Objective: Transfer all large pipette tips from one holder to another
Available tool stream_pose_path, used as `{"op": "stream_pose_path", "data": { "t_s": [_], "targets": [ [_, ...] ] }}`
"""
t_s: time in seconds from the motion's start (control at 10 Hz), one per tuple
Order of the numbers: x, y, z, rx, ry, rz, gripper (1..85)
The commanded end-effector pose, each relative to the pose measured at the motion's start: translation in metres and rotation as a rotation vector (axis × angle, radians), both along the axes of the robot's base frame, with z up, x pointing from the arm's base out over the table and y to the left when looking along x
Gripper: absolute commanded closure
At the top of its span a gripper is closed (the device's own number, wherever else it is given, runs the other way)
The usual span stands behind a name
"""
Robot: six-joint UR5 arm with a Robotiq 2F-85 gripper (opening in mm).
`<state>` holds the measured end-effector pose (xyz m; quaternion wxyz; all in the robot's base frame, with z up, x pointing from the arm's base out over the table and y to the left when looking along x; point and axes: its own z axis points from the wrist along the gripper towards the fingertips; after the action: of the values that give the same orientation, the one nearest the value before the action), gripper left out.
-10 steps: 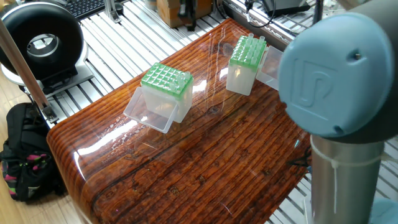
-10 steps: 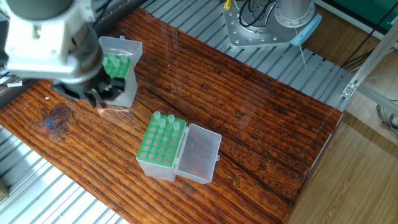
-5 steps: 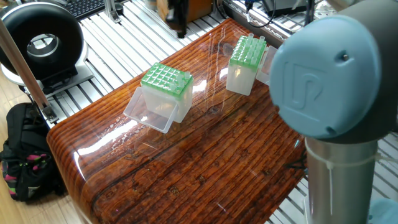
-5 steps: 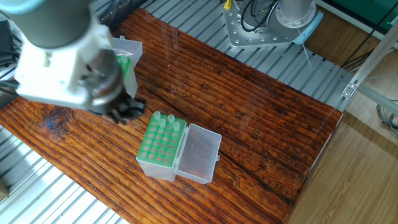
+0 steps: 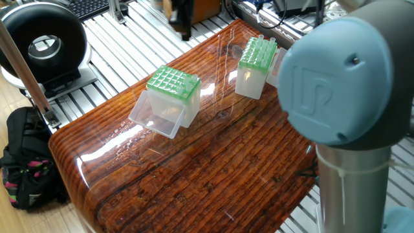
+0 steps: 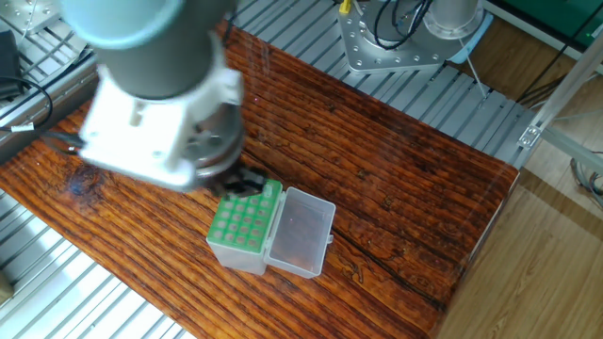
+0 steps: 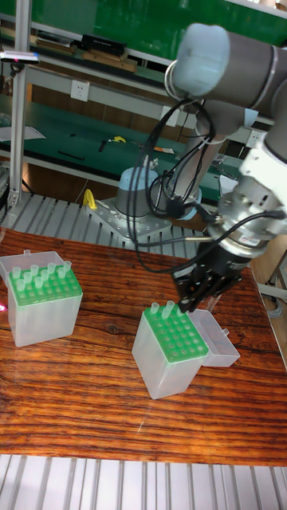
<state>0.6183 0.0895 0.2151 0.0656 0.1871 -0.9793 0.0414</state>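
Two green-topped clear holders stand on the wooden table. The left holder carries several large pipette tips. The right holder has a few tips along its far edge and its lid folded open. My gripper hovers over that far edge, fingers close together; a clear tip between them is barely discernible. In one fixed view the gripper is a dark blur at the top. The arm hides the other holder in the other fixed view.
The arm's large grey joint fills the right of one fixed view. The robot base is bolted beyond the table's far edge. A black round device and a backpack sit off the table. Aluminium rails surround the tabletop.
My gripper has swung away from the holder with several tips and across to the far edge of the open-lidded holder. Both holders stayed put.
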Motion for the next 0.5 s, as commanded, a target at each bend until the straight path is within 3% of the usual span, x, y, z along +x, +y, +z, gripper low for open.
{"op": "stream_pose_path", "data": {
  "t_s": [0.0, 0.1, 0.2, 0.3, 0.4],
  "targets": [
    [-0.034, 0.019, -0.003, 0.030, -0.001, 0.012, 66.3],
    [-0.040, 0.025, -0.009, 0.080, -0.020, 0.027, 66.3],
    [-0.038, 0.033, -0.015, 0.127, -0.057, 0.066, 60.3],
    [-0.027, 0.024, -0.020, 0.092, -0.097, 0.120, 58.3],
    [-0.027, 0.022, -0.026, 0.082, -0.092, 0.165, 58.3]
  ]
}}
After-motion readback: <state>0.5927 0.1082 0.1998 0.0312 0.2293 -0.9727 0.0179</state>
